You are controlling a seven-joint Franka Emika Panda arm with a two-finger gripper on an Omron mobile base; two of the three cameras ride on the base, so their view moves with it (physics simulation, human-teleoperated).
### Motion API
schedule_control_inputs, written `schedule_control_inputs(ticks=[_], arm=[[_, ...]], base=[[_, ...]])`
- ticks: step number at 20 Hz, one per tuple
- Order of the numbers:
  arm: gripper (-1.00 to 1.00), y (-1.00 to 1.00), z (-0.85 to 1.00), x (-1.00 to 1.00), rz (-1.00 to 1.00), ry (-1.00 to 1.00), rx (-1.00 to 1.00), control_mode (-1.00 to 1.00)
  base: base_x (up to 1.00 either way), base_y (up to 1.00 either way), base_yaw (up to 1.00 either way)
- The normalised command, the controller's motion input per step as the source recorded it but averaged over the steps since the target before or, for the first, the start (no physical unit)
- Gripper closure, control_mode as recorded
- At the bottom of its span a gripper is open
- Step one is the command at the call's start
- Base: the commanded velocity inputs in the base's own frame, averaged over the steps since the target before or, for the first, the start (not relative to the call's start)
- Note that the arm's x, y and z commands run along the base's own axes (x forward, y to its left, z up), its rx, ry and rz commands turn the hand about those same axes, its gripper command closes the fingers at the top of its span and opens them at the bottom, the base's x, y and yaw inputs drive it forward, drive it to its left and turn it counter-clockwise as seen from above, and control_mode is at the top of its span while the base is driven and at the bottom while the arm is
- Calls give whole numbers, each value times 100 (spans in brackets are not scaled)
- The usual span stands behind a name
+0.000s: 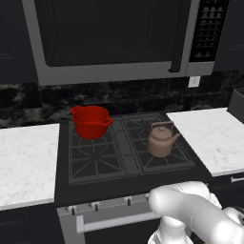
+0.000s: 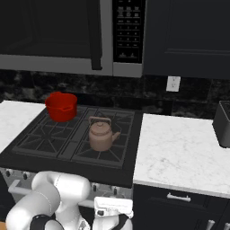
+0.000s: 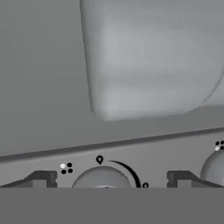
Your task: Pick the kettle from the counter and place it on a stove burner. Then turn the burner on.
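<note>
kettle (image 1: 161, 141) on stove burner (image 1: 162, 153)

A red two-handled pot (image 1: 91, 121) stands at the back left corner of the black cooktop (image 1: 125, 150). Above hangs a steel-framed microwave (image 1: 114, 35) with a dark door and a button panel (image 2: 128, 31). A white wall outlet (image 2: 173, 83) sits on the black stone backsplash (image 2: 27, 85). A dark bin (image 2: 222, 123) stands at the bench's far right edge. Round stove knobs (image 3: 101, 179) line the grey front panel.
</note>
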Motion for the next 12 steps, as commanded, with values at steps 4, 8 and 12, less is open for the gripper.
schedule_control_inputs(ticks=[4, 8, 12], arm=[[-100, -23, 23, 0, 0, -10, 0, -100], [-100, -3, 5, 0, 0, -3, 0, -100], [-100, 0, 7, 0, 0, -5, 0, -100]], base=[[0, 0, 0], [0, 0, 0], [0, 0, 0]])
